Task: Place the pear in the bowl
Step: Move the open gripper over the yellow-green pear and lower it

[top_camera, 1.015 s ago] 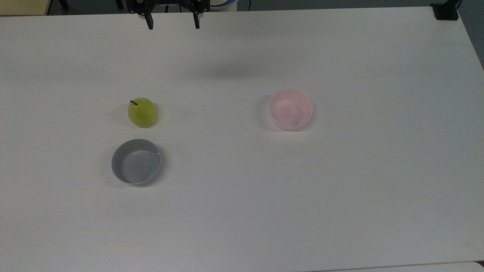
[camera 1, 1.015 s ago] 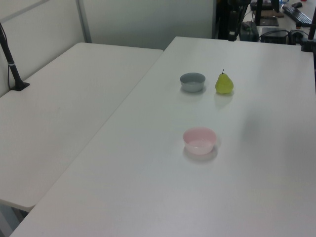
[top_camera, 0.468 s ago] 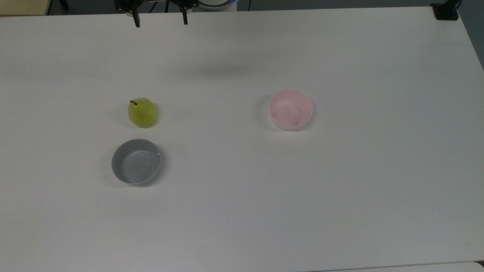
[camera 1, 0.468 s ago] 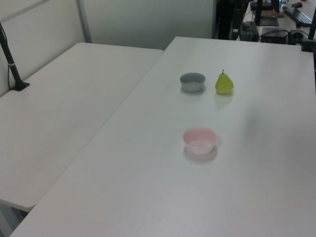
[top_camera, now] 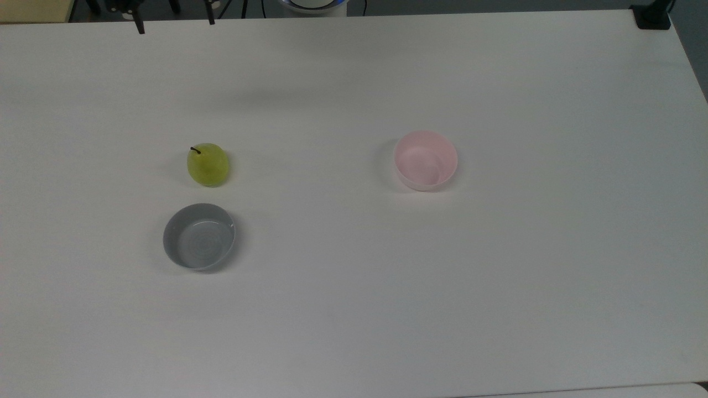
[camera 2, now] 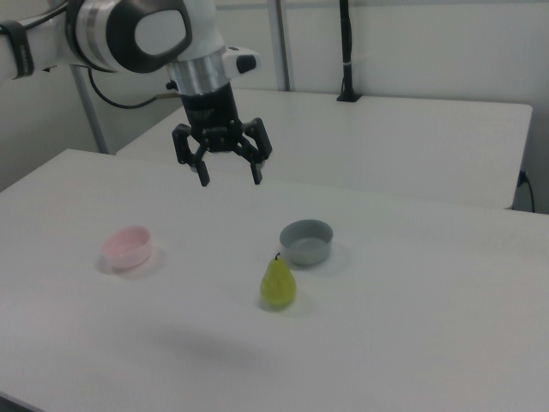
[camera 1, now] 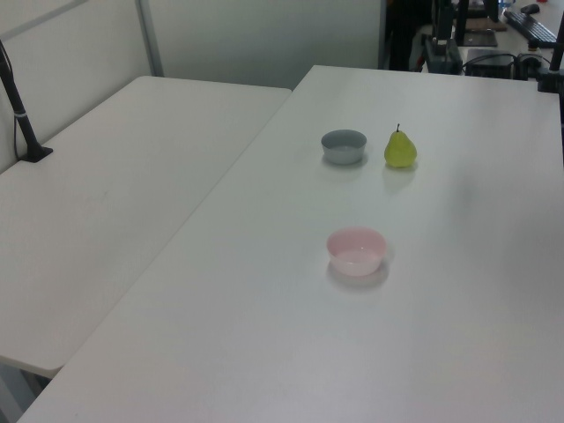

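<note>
We see the pear [camera 2: 278, 285] standing upright on the table [top_camera: 354, 309], stem up. Both the pink bowl [top_camera: 425, 160] and grey bowl [top_camera: 198, 236] hold nothing. The jaws hang spread apart, gripping nothing.

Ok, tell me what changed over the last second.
The gripper, open and empty, slid toward the top view's left along the table's far edge. The pear, pink bowl and grey bowl stayed put; nothing was grasped.
</note>
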`<action>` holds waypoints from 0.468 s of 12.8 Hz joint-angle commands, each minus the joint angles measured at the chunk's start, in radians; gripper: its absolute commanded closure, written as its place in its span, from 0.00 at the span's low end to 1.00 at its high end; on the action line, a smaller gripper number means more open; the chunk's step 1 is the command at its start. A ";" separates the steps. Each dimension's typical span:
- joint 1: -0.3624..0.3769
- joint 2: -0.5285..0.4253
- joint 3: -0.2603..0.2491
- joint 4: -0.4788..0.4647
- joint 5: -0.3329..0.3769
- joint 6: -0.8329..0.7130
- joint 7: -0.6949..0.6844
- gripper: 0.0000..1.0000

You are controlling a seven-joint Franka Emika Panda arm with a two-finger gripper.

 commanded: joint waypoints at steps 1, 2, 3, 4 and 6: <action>-0.031 0.067 -0.005 -0.009 0.005 0.091 -0.007 0.00; -0.034 0.090 -0.005 -0.023 0.005 0.120 0.020 0.00; -0.036 0.111 -0.005 -0.040 0.006 0.154 0.045 0.00; -0.036 0.136 -0.005 -0.056 0.008 0.183 0.062 0.00; -0.033 0.167 -0.005 -0.122 0.008 0.263 0.100 0.00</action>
